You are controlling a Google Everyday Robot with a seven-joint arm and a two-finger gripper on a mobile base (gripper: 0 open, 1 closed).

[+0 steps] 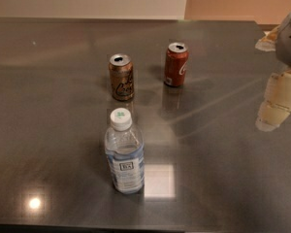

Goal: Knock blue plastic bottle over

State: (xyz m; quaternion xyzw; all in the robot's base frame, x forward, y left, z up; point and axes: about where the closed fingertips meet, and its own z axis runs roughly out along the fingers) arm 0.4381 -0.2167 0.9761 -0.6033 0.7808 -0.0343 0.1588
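The blue plastic bottle (124,153) stands upright near the front of the dark table, clear with a white cap and a pale blue-and-white label. My gripper (277,102) is at the right edge of the camera view, well to the right of the bottle and apart from it. Only grey and pale, cream-coloured parts of it show, hanging above the table.
A gold-brown can (121,77) stands upright behind the bottle. A red can (176,64) stands upright to its right. The grey table (48,130) reflects ceiling lights. A wall runs behind the table's far edge.
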